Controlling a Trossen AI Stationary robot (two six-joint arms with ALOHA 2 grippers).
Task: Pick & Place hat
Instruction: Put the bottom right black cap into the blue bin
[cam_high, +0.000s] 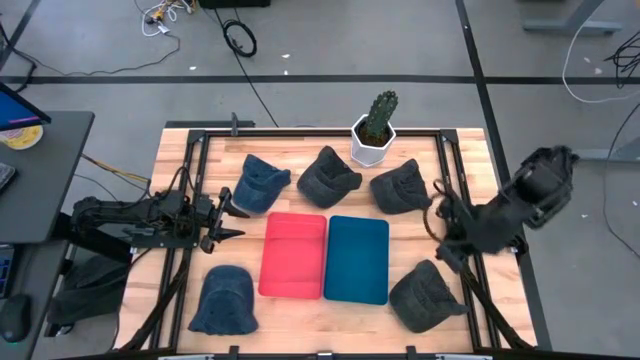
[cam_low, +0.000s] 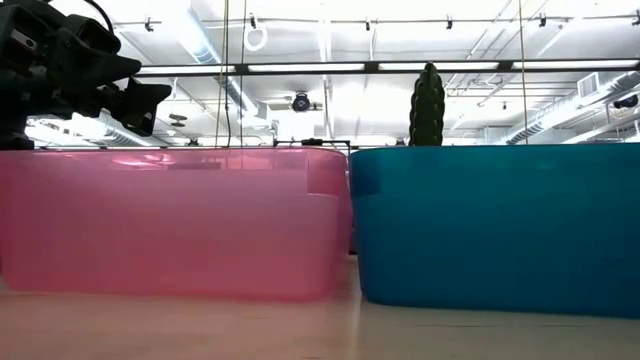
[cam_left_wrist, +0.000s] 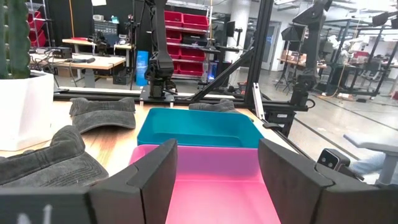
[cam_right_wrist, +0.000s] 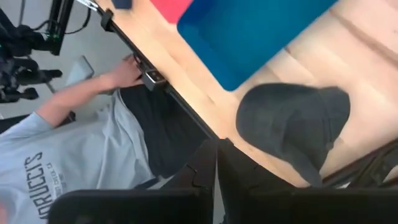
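Note:
Several hats lie crown up on the wooden table: a blue one (cam_high: 262, 183) and two dark ones (cam_high: 327, 175) (cam_high: 400, 187) along the far side, a blue one (cam_high: 225, 300) near left, and a dark grey one (cam_high: 425, 295) (cam_right_wrist: 292, 124) near right. In the middle stand a red bin (cam_high: 293, 255) (cam_left_wrist: 211, 180) and a blue bin (cam_high: 357, 258) (cam_left_wrist: 196, 127). My left gripper (cam_high: 225, 220) (cam_left_wrist: 214, 168) is open, left of the red bin and facing it. My right gripper (cam_high: 445, 240) (cam_right_wrist: 216, 168) is shut, above the table just far-right of the dark grey hat.
A cactus in a white pot (cam_high: 375, 130) (cam_left_wrist: 22, 106) stands at the far edge behind the hats. A black frame (cam_high: 195, 150) runs round the table. A person (cam_right_wrist: 68, 155) stands at the near edge with a hand (cam_right_wrist: 124, 71) on it.

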